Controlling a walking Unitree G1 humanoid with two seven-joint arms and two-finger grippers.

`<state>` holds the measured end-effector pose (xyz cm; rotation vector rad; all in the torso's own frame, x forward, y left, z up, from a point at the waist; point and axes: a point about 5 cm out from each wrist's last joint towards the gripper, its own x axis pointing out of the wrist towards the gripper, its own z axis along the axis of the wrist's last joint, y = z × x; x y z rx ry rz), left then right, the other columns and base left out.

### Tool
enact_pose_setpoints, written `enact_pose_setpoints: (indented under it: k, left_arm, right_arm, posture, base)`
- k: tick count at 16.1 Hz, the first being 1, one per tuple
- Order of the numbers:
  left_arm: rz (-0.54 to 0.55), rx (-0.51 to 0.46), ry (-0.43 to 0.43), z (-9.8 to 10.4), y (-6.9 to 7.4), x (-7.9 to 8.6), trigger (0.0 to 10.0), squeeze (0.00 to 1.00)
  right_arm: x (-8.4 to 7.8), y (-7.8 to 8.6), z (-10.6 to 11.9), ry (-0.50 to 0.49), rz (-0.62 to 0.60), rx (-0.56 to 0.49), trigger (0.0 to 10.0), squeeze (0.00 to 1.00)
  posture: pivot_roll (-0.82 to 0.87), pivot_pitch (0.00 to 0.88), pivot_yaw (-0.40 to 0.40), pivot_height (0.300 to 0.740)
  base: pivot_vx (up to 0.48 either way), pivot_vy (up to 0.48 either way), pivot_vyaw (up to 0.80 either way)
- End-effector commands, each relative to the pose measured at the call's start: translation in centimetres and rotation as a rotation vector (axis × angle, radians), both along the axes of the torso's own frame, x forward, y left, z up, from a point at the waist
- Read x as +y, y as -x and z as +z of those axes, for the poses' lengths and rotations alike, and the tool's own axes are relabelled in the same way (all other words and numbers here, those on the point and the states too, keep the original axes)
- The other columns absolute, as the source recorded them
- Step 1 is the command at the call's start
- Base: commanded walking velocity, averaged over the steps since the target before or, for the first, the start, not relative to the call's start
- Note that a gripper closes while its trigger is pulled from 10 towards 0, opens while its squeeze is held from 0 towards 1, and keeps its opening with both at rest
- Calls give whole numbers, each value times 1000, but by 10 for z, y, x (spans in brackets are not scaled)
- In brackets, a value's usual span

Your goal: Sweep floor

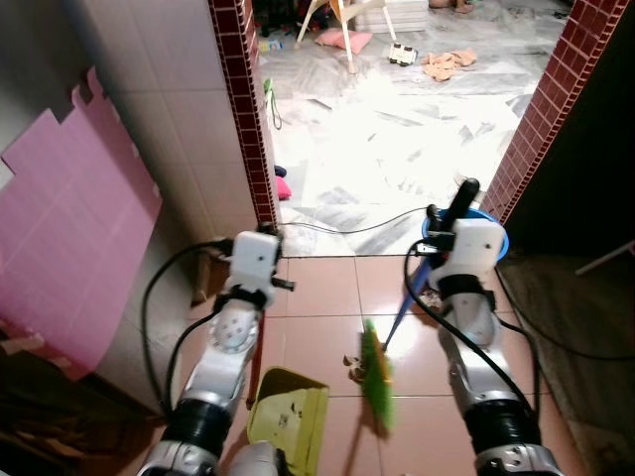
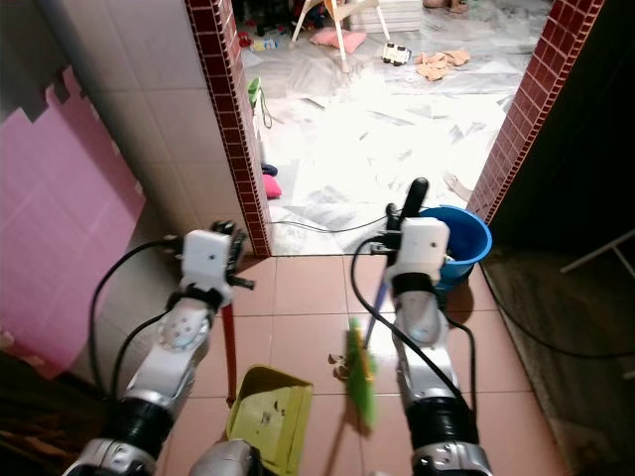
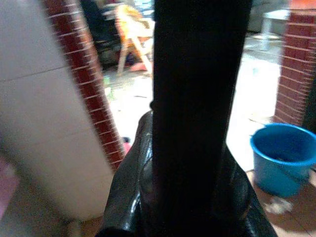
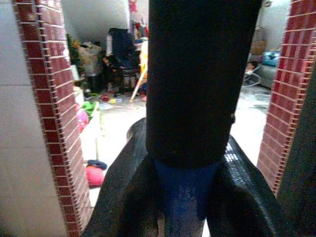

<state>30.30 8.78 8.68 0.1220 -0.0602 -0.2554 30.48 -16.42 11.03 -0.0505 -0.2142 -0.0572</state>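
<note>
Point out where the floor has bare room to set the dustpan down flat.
Free: the tiles between the brick pillar and the bucket, crossed by a cable; also right of the right arm. Crowded: between the dustpan and broom, where debris lies.

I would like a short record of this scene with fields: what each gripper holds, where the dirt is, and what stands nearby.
left gripper: shut on the red handle of the dustpan
right gripper: shut on the blue handle of the broom
dustpan: yellow-green, on the tiled floor between the arms
broom: green bristles down beside the dustpan
debris: small bits by the bristles
bucket: blue, by the right brick pillar
</note>
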Motion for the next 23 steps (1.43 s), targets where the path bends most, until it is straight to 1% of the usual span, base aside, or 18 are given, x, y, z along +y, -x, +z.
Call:
enact_pose_setpoints:
  k: [1,3,4,5,6,8,9,10,11,12,13,15,16,18,20,22,23]
  left_arm:
    - [-29,-65,3,14,-5,-5,10000,0]
    - [-36,-61,32,12,-3,-8,10000,0]
    - [-26,-64,47,12,-1,-6,10000,0]
    - [-17,-80,44,14,0,-5,10000,0]
    - [-9,-91,36,15,1,-2,10000,0]
    - [42,-89,44,12,4,13,10000,0]
    - [69,-72,54,9,5,19,10000,0]
    - [84,-66,56,9,6,24,10000,0]
    - [98,-67,48,7,9,30,10000,0]
    - [113,-68,42,7,10,33,10000,0]
    - [148,-66,45,6,12,40,10000,0]
    - [191,-71,53,8,14,47,10000,0]
    - [230,-63,72,8,16,53,10000,0]
    - [252,-45,79,5,19,55,10000,0]
    - [266,-28,65,2,21,57,10000,0]
    - [281,-29,0,1,28,70,10000,0]
    - [279,-20,-13,-1,30,74,10000,0]
  right_arm:
    - [-1,0,5,9,-7,-18,10000,0]
    - [-1,1,2,29,9,-3,10000,0]
    - [4,-1,3,43,41,3,10000,0]
    - [7,-4,4,63,60,10,10000,0]
    - [10,-5,2,75,74,23,10000,0]
    - [19,-6,1,87,117,38,10000,0]
    - [22,-6,-3,85,126,46,10000,0]
    - [23,-6,-4,85,127,49,10000,0]
    - [25,-7,-2,65,120,33,10000,0]
    - [24,-8,-2,56,112,31,10000,0]
    - [20,-9,-3,38,97,31,10000,0]
    - [18,-8,-4,27,100,40,10000,0]
    - [20,-7,-4,32,117,36,10000,0]
    - [23,-6,-2,38,130,28,10000,0]
    - [25,-7,-2,35,131,27,10000,0]
    - [21,-7,0,57,122,17,10000,0]
    - [17,-7,2,55,117,14,10000,0]
  posture:
    - [-118,0,105,740]
    - [-115,0,78,740]
    - [-82,0,20,740]
    - [-61,0,-19,740]
    - [-64,0,-46,740]
    - [-48,0,-60,740]
    - [-40,0,-54,740]
    - [-32,0,-33,740]
    - [-35,0,-2,740]
    - [-35,0,-2,740]
    - [-28,0,14,740]
    - [-25,0,10,740]
    - [-32,0,12,740]
    - [-31,0,5,740]
    - [-27,0,3,740]
    - [-14,0,-12,740]
    - [-12,0,-22,740]
  base:
    - [0,0,0]
    - [0,0,0]
    - [0,0,0]
    - [0,0,0]
    - [0,0,0]
    - [0,0,0]
    - [0,0,0]
    - [0,0,0]
    - [0,0,0]
    - [0,0,0]
    - [0,0,0]
    - [0,0,0]
    - [0,0,0]
    - [0,0,0]
    - [0,0,0]
    - [0,0,0]
    - [0,0,0]
